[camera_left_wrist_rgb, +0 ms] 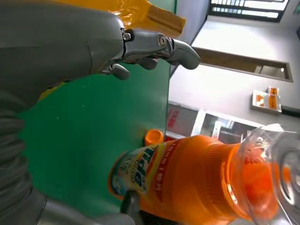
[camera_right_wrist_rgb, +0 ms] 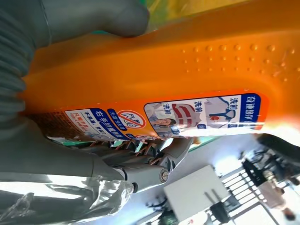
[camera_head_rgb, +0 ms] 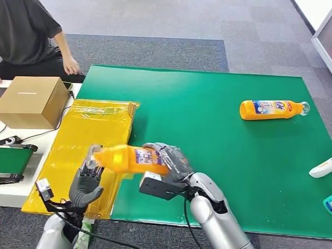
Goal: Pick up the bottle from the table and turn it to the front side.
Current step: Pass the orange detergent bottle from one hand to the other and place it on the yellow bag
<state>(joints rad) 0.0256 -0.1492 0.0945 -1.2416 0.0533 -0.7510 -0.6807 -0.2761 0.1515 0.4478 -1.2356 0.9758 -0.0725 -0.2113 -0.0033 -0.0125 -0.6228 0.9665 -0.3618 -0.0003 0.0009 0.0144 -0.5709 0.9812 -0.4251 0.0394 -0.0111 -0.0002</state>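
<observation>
A green table (camera_head_rgb: 219, 155) sits on grey carpet, with one yellow sheet (camera_head_rgb: 88, 129) over its near-left edge, one cardboard box (camera_head_rgb: 33, 101) on a white bench to the left, and one person (camera_head_rgb: 27, 36) seated at the far left. I count two orange bottles: one (camera_head_rgb: 272, 109) lies on its side at the far right, and the other (camera_head_rgb: 129, 159) is lifted above the near-left edge, lying level, cap to the left. My right hand (camera_head_rgb: 170, 163) is wrapped around its base, while my left hand (camera_head_rgb: 86, 184) sits just under the cap end with fingers apart, and I cannot tell whether it touches.
</observation>
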